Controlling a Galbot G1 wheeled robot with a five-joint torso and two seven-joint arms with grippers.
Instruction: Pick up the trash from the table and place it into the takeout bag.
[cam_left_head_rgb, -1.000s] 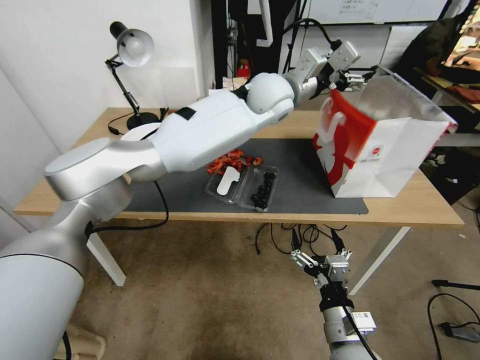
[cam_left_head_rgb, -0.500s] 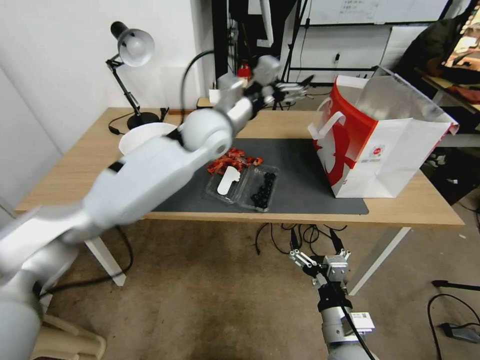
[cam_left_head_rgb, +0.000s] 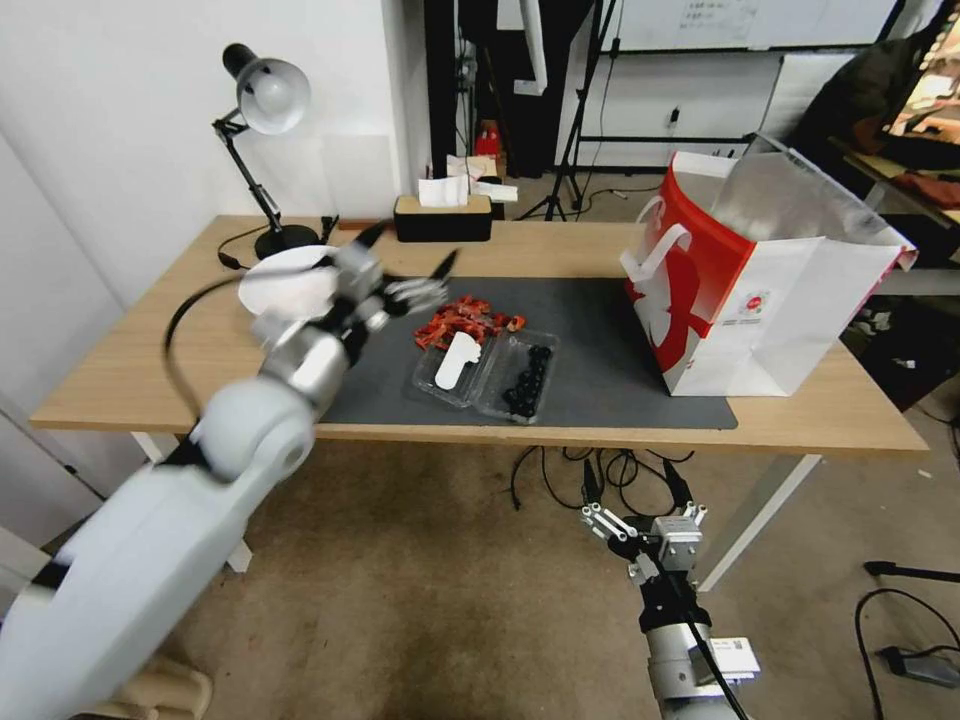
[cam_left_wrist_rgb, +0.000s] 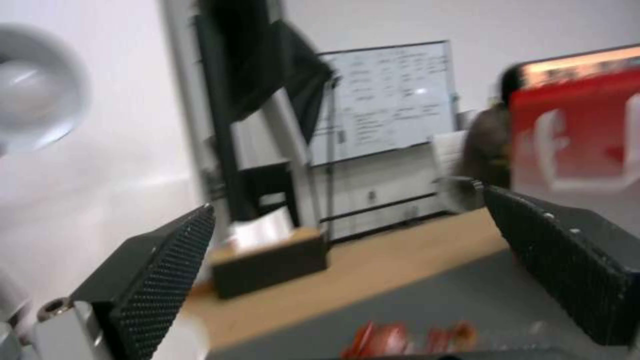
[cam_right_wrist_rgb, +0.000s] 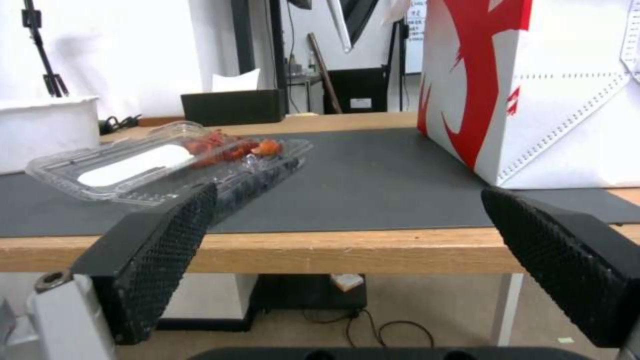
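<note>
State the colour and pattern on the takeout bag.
The takeout bag is white with a bold red pattern and a silver foil lining; the head view shows it best.

Left tool (cam_left_head_rgb: 425, 283) gapes outstretched; right tool (cam_left_head_rgb: 640, 528) hangs low, fingers spread.

I am seeing the takeout bag (cam_left_head_rgb: 760, 300) showing white paper with a bold red pattern and silver foil lining. The table (cam_left_head_rgb: 810, 415) is presenting a light wood top under a dark grey mat (cam_left_head_rgb: 600, 350). Red wrappers (cam_left_head_rgb: 462, 320) are lying beside a clear clamshell tray (cam_left_head_rgb: 487, 372) holding black berries. I am noting a white bowl (cam_left_head_rgb: 290, 290) and black desk lamp (cam_left_head_rgb: 262, 150).
</note>
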